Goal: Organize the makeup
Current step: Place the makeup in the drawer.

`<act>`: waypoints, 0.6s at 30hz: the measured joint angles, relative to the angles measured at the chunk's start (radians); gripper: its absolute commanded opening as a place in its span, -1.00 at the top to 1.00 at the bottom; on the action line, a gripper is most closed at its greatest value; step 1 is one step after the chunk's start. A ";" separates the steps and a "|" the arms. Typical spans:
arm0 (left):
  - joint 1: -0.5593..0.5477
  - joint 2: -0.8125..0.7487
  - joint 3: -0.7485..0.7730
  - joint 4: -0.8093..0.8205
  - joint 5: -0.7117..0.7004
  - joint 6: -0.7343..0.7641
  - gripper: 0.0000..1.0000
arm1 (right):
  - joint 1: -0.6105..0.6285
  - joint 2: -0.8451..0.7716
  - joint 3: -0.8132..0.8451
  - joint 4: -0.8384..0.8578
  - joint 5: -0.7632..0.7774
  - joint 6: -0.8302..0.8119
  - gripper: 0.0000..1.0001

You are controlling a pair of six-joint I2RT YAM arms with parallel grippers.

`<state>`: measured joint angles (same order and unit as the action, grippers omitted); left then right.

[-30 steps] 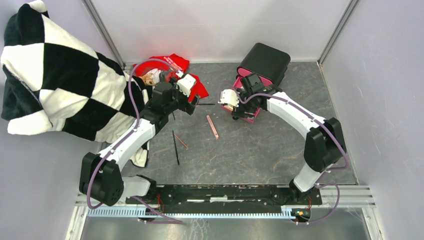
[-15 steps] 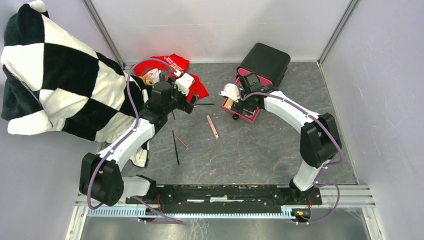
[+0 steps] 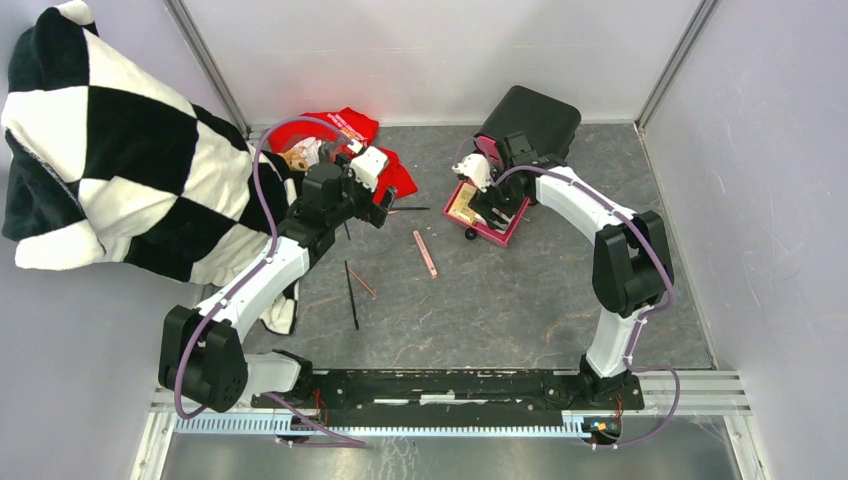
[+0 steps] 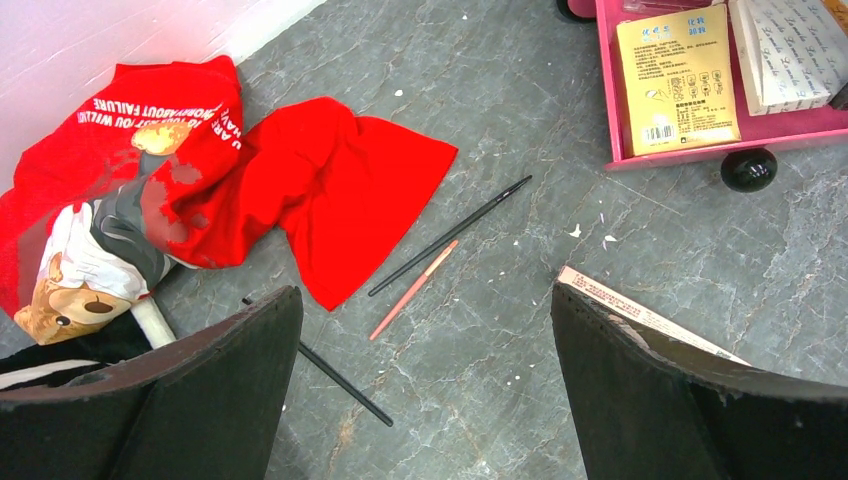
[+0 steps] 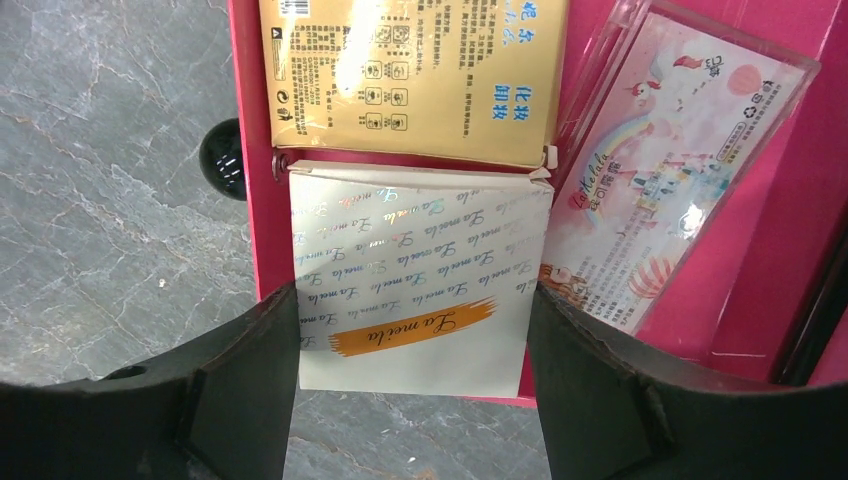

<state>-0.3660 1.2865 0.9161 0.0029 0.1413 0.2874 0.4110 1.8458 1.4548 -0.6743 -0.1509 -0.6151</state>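
Observation:
My left gripper [image 3: 385, 212] [image 4: 425, 330] is open and empty, raised over the floor. Below it lie a thin black pencil [image 4: 450, 235], a thin pink-brown pencil [image 4: 415, 290] and a second black pencil [image 4: 340, 375]. The pink stick [image 3: 425, 253] [image 4: 650, 320] lies by its right finger. My right gripper [image 3: 497, 208] [image 5: 412, 300] is closed on the white square box [image 5: 420, 280], which is over the pink drawer [image 5: 245, 200] and overhangs its front edge. Beside it lie a yellow packet [image 5: 410, 70] and a clear pastel pack [image 5: 670, 180]. No puffs show.
The red cloth [image 3: 340, 125] [image 4: 300, 190] lies back left, by a checkered blanket [image 3: 100, 150]. The black box [image 3: 530, 125] stands behind the pulled-out pink drawer [image 3: 505, 232], which has a black knob [image 4: 748, 168]. A black pencil [image 3: 352, 295] and a brown one [image 3: 363, 283] lie nearer the bases.
My right gripper has moved down and a little to the side, over the drawer. The left arm has not moved.

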 measured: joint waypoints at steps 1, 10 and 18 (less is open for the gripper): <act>0.000 0.000 0.000 0.000 0.000 0.000 -0.99 | -0.010 0.006 0.009 -0.005 -0.019 0.001 0.04; 0.000 0.000 0.000 0.000 0.001 0.000 -0.99 | -0.049 0.040 0.062 -0.072 -0.160 0.002 0.06; 0.000 0.000 0.000 0.000 0.003 0.000 -0.99 | -0.053 0.080 0.108 -0.114 -0.231 0.001 0.06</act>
<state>-0.3660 1.2865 0.9161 0.0029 0.1444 0.2874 0.3576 1.9255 1.5627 -0.7879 -0.3820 -0.6140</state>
